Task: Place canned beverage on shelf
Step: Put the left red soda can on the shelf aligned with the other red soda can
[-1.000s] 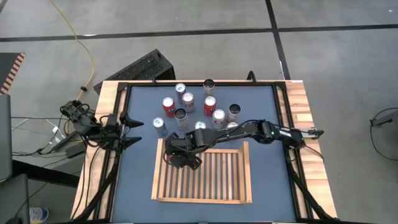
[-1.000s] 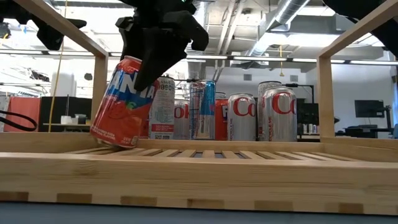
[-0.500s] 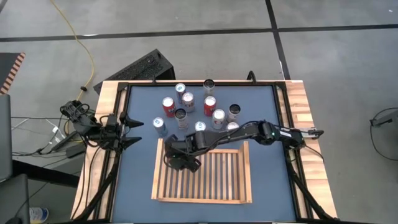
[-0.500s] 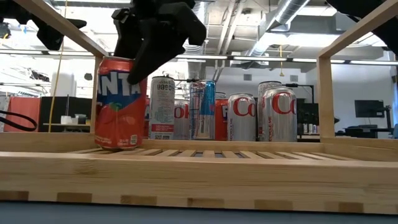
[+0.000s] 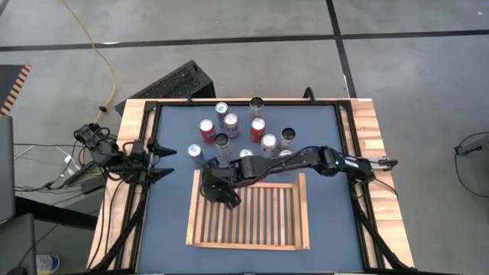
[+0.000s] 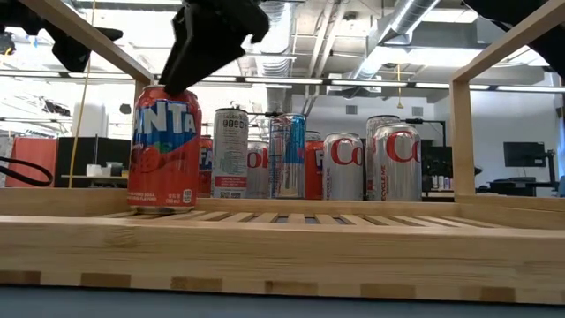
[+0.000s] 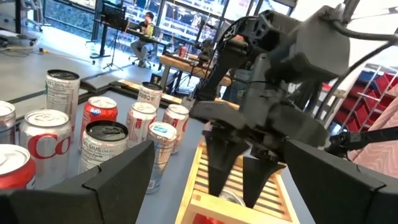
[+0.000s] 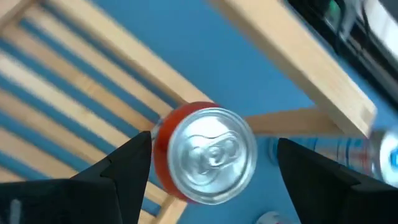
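Can (image 6: 165,146) upright on shelf (image 6: 282,231)

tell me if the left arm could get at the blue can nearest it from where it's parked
Probably yes. The left gripper waits open at the table's left edge, and the blue can stands at the near side of the cluster with only bare tabletop between them. The right gripper is over the shelf, out of that path.

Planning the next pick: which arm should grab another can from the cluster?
Right, probably. Its end effector hangs open above the red can standing on the shelf, next to the cluster. The left end effector waits at the table edge.
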Controlling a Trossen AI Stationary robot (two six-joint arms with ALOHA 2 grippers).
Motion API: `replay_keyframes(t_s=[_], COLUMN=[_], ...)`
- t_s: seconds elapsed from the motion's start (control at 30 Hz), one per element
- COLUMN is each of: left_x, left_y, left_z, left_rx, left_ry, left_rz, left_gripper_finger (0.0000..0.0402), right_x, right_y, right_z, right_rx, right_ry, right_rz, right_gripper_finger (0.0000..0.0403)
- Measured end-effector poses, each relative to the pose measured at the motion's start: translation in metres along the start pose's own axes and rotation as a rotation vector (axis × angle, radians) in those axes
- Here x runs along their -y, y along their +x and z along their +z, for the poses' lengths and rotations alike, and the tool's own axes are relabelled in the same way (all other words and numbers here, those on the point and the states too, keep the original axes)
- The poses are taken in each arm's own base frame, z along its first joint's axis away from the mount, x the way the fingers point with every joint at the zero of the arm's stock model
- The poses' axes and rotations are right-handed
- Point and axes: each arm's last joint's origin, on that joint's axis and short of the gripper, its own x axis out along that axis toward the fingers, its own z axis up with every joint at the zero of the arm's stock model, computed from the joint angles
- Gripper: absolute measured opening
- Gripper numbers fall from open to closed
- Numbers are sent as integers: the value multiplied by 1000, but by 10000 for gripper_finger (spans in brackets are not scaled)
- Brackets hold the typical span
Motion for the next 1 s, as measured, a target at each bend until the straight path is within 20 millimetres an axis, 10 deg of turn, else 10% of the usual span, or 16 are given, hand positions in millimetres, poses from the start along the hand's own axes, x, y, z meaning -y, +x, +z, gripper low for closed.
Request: replay_keyframes(t_s=[0.37,1.0], left_x=[0,0], left_y=[0,0], left_z=[-1,0], left_rx=[-11,-3], left_ry=[6,2], left_rz=[2,1], left_gripper_finger=[348,348], right_x=[7,10], right_y=[-15,-30], right_z=[-2,8], right_rx=[4,67], right_ry=[451,426], right_rz=[35,-154], right_gripper_finger=[317,317])
